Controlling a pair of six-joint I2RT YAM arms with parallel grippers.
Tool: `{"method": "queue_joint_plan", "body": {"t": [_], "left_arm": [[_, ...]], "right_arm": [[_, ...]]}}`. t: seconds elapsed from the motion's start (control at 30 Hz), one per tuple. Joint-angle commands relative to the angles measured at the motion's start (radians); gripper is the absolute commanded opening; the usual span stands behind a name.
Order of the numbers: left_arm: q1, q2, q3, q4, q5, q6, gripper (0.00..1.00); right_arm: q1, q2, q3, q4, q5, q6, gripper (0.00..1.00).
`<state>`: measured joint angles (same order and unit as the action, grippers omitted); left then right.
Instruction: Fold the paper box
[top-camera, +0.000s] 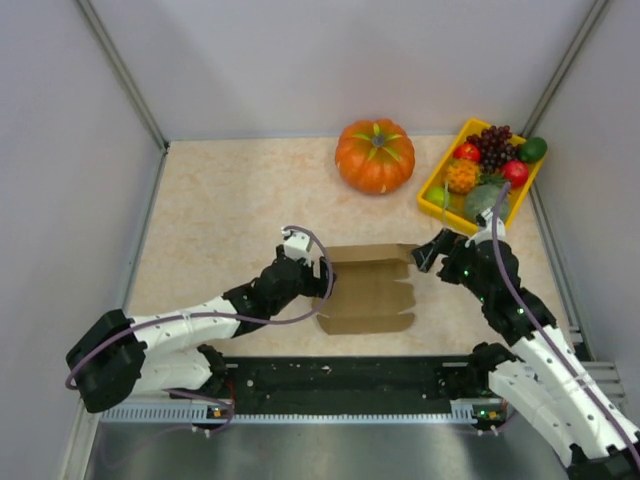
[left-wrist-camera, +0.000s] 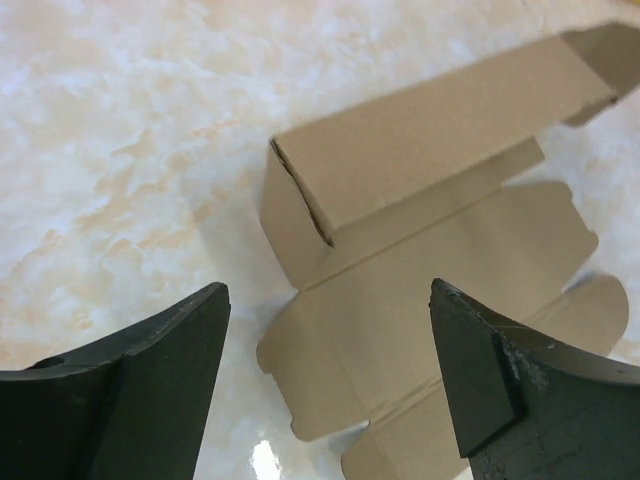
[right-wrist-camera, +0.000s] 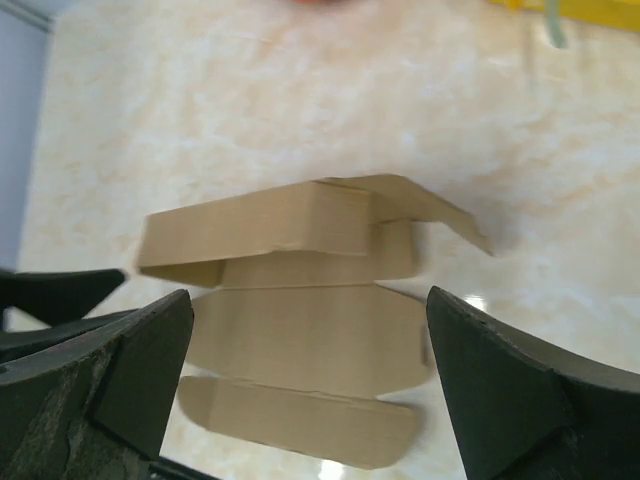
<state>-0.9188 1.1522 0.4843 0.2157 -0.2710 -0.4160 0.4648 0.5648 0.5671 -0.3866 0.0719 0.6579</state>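
The paper box (top-camera: 367, 288) is a plain brown cardboard sheet lying mid-table, partly folded. Its far panel is bent up and over; the near flaps lie flat. It shows in the left wrist view (left-wrist-camera: 440, 240) and in the right wrist view (right-wrist-camera: 300, 300). My left gripper (top-camera: 322, 278) is open at the sheet's left edge, touching nothing. My right gripper (top-camera: 428, 252) is open at the sheet's far right corner, holding nothing. In both wrist views the dark fingers (left-wrist-camera: 160, 390) (right-wrist-camera: 520, 390) stand wide apart with the cardboard seen between them.
An orange pumpkin (top-camera: 375, 155) stands behind the box. A yellow tray (top-camera: 436, 205) of plastic fruit sits at the back right, just behind my right gripper. White walls close in the table on three sides. A black rail (top-camera: 340, 375) runs along the near edge.
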Motion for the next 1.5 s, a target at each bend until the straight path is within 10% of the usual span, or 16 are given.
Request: {"method": "queue_joint_plan", "body": {"t": [0.0, 0.27, 0.8, 1.13, 1.3, 1.47], "left_arm": [[0.021, -0.022, 0.109, 0.043, -0.103, -0.073, 0.87], [0.205, 0.043, 0.293, -0.243, 0.191, -0.072, 0.88], [0.336, 0.264, 0.359, -0.203, 0.526, -0.118, 0.74], [0.14, -0.011, -0.042, 0.169, 0.161, 0.078, 0.84], [-0.049, 0.131, -0.131, 0.405, -0.248, 0.138, 0.76], [-0.052, 0.273, -0.058, 0.407, -0.369, 0.086, 0.63]], "right_arm": [[-0.181, 0.143, 0.031, -0.051, -0.121, -0.07, 0.99], [-0.212, 0.155, -0.082, 0.119, -0.321, -0.075, 0.81], [-0.213, 0.452, 0.112, 0.164, -0.445, -0.179, 0.69], [-0.213, 0.458, 0.103, 0.167, -0.455, -0.159, 0.69], [-0.213, 0.431, 0.096, 0.175, -0.454, -0.147, 0.69], [-0.213, 0.399, 0.08, 0.184, -0.469, -0.124, 0.69]]}}
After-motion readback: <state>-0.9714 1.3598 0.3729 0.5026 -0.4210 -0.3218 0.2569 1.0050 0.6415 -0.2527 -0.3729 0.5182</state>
